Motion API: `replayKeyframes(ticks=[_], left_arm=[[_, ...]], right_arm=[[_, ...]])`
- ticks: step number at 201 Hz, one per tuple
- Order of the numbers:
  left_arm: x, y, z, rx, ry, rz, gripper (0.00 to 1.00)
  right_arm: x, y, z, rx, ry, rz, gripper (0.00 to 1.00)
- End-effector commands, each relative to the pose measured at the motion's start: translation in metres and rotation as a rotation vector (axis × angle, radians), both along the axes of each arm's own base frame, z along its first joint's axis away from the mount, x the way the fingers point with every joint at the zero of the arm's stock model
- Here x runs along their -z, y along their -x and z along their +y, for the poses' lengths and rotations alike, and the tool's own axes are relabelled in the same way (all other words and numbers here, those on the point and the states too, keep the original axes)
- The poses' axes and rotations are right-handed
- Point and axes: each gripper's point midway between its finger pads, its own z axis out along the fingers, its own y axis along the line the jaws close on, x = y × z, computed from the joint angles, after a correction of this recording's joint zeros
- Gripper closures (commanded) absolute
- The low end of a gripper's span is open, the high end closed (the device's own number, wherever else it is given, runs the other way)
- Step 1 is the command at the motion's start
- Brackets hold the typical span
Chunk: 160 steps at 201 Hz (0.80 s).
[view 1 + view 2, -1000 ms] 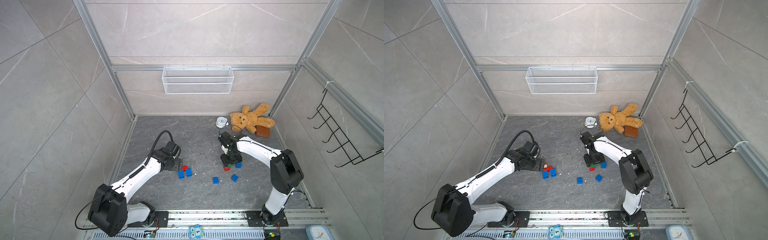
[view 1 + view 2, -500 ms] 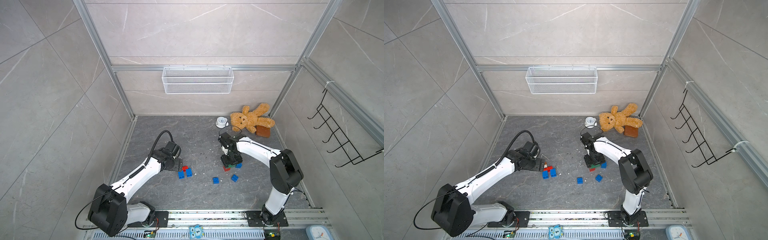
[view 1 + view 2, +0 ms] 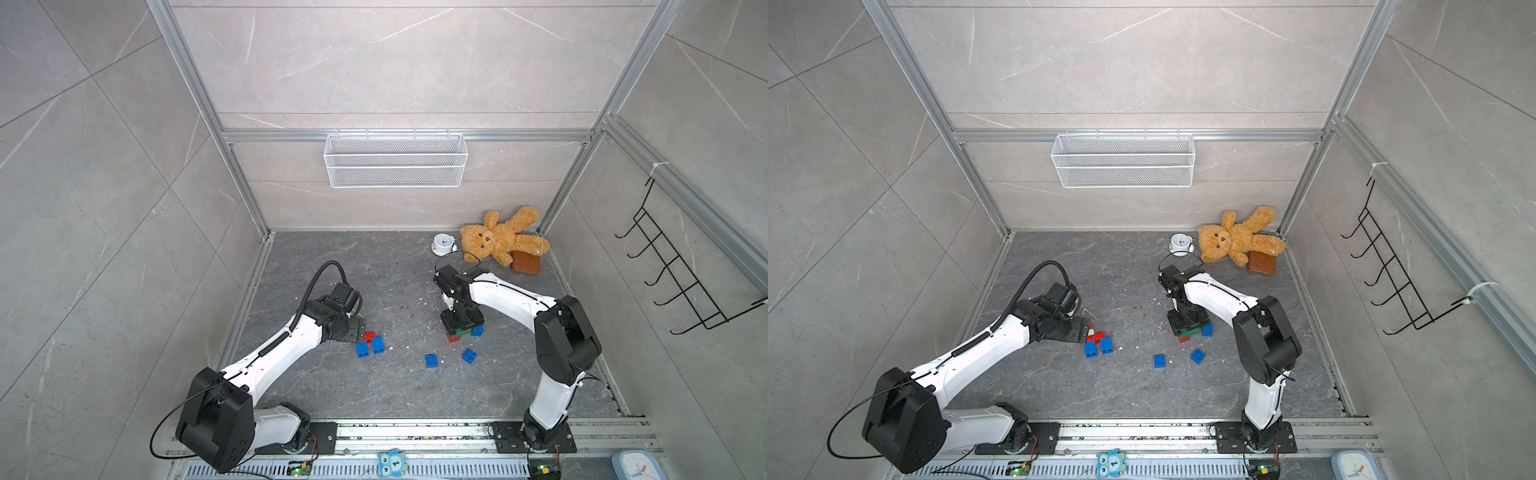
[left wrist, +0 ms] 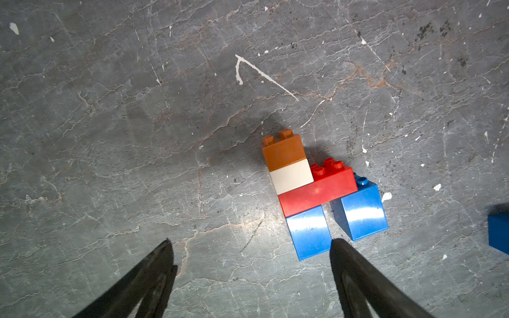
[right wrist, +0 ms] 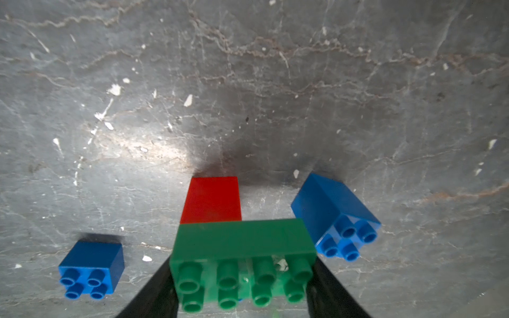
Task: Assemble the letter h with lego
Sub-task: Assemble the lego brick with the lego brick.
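- In both top views the left gripper (image 3: 358, 328) lies low beside a lego cluster (image 3: 370, 343) on the left half of the floor (image 3: 374, 270). Its jaws are too small to judge there. The right gripper (image 3: 462, 321) points straight down onto a green brick (image 3: 460, 331) right of centre. A loose blue brick (image 3: 1159, 360) lies apart from it.
- Left wrist view: the fingers (image 4: 154, 275) stand wide apart with nothing between them. The cluster lies flat, its long red brick (image 4: 316, 192) crosswise. An orange-brown brick (image 4: 283, 152) sits on a white brick (image 4: 291, 176) at one end, with two blue legs (image 4: 362, 212) opposite. The studs point away from the fingers. One fingertip overlaps a leg's corner; contact is unclear. Another blue piece (image 4: 498, 231) is cut off at the edge.
- Right wrist view: the jaws are clamped on the green brick's short ends. Its long axis runs finger to finger, studs toward the camera. A red brick (image 5: 212, 199) joined beneath it extends away from the camera. A tilted blue brick (image 5: 330, 209) sits just beside one end.
- The floor is a dark veined stone slab, white-flecked and scratched. Around it are grey tiled walls, a wire basket (image 3: 395, 166) and a teddy bear (image 3: 498, 239).
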Motion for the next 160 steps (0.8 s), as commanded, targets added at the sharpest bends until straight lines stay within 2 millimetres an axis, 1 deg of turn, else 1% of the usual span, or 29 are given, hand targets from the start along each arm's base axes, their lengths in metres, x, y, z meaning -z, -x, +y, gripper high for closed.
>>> replayKeyframes(ticks=[1,12,20,34,49,61,84,98,122,141,160], left_arm=[[-0.008,-0.003,-0.001,0.018,-0.011,-0.018,0.09],[-0.009,-0.003,-0.001,0.018,-0.01,-0.02,0.09],[-0.008,-0.003,0.0,0.016,-0.013,-0.02,0.1],[-0.009,-0.003,-0.001,0.018,-0.011,-0.02,0.09],[-0.008,-0.003,-0.001,0.017,-0.011,-0.019,0.09],[-0.009,-0.003,-0.001,0.018,-0.009,-0.02,0.09],[-0.008,-0.003,-0.001,0.018,-0.01,-0.017,0.09],[-0.008,-0.003,-0.001,0.018,-0.009,-0.016,0.09],[-0.007,-0.003,-0.001,0.019,-0.01,-0.013,0.1],[-0.008,-0.003,-0.001,0.018,-0.009,-0.017,0.09],[-0.007,-0.003,-0.001,0.019,-0.009,-0.015,0.09]], right_arm=[[0.036,0.014,-0.007,-0.023,0.08,0.095,1.0],[0.036,0.015,-0.007,-0.017,0.089,0.103,1.0],[0.032,0.013,-0.006,-0.01,0.084,0.097,1.0],[0.016,0.005,-0.001,0.007,0.051,0.05,1.0],[-0.003,-0.004,-0.001,0.04,0.049,-0.003,1.0],[-0.017,-0.008,0.006,0.072,0.012,-0.017,1.0],[-0.03,-0.013,0.017,0.122,-0.058,-0.036,1.0],[-0.036,-0.016,0.017,0.133,-0.079,-0.044,1.0],[-0.042,-0.021,0.004,0.158,-0.092,-0.048,1.0],[-0.043,-0.024,-0.012,0.194,-0.089,-0.049,1.0],[-0.04,-0.024,-0.019,0.216,-0.092,-0.046,1.0]])
